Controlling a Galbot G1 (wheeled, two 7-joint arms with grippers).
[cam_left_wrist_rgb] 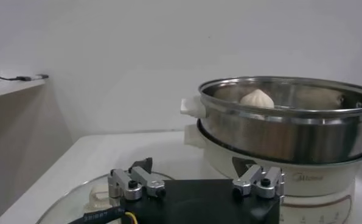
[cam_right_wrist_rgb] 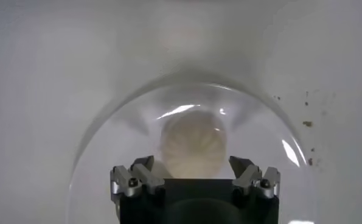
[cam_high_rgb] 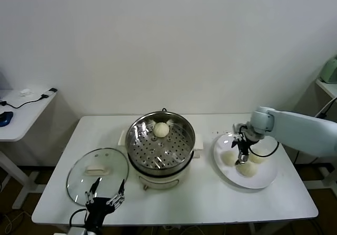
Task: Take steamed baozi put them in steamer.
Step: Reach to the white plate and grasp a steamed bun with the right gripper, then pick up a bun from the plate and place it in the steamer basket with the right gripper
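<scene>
One steamed baozi [cam_high_rgb: 161, 129] lies on the perforated tray of the steamer [cam_high_rgb: 161, 164], which stands in the middle of the table [cam_high_rgb: 210, 198]. Three more baozi [cam_high_rgb: 246, 168] lie on the white plate [cam_high_rgb: 266, 180] near the right edge of the table. The right claw [cam_high_rgb: 241, 157] is low over the plate, its fingers apart on both sides of one baozi [cam_right_wrist_rgb: 193, 143]. The left claw [cam_high_rgb: 105, 199] waits with fingers apart at the front edge, near the left corner, just beside the glass lid [cam_high_rgb: 97, 174].
</scene>
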